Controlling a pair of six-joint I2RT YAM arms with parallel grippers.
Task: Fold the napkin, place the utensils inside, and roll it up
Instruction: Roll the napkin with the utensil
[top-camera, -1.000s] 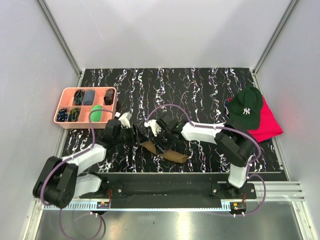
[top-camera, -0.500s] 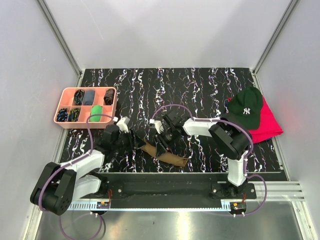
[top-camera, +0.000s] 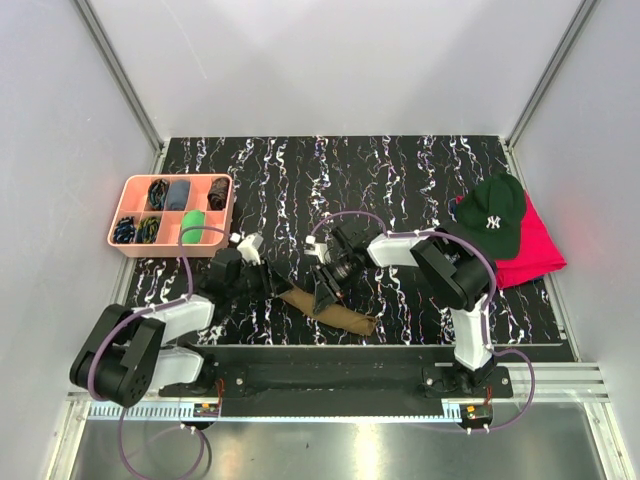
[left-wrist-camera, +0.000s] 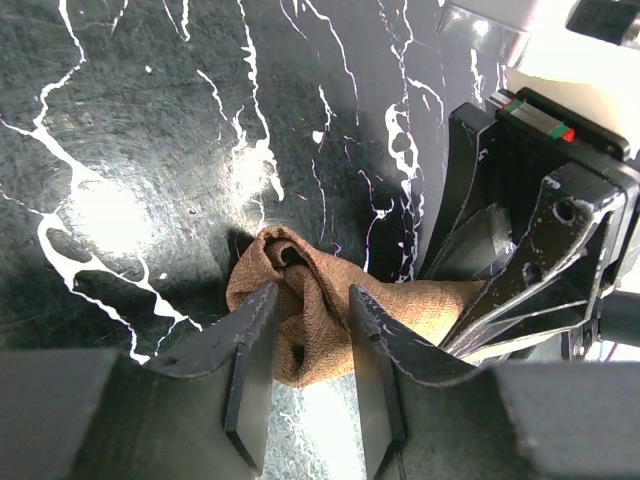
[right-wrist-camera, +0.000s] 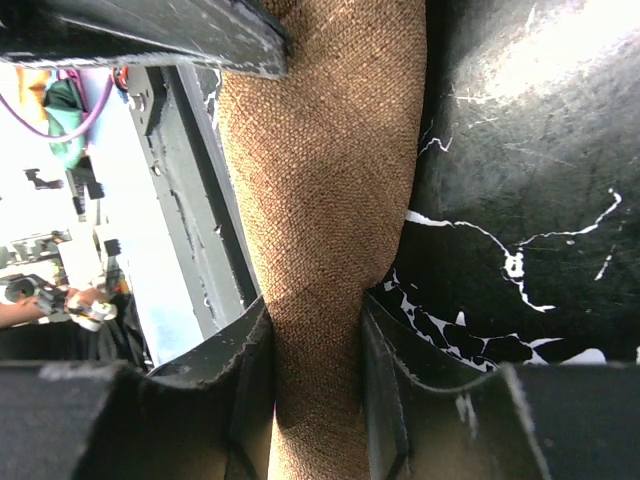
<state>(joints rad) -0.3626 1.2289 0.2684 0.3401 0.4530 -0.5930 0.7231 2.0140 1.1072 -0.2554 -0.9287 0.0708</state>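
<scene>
The olive-brown napkin lies rolled into a slanting tube on the black marbled table, near the front edge. My right gripper is shut on the roll and pinches it narrow between its fingers; the cloth runs on past them. My left gripper is at the roll's left end. Its fingers stand apart on either side of the crumpled end without squeezing it. No utensils are in view.
A pink compartment tray with small items stands at the left. A dark green cap lies on a red cloth at the right. A black rail runs along the table's near edge, close in front of the roll.
My right gripper has turned, staying low at the roll. My left gripper has drawn back and lowered toward the roll's left end.
</scene>
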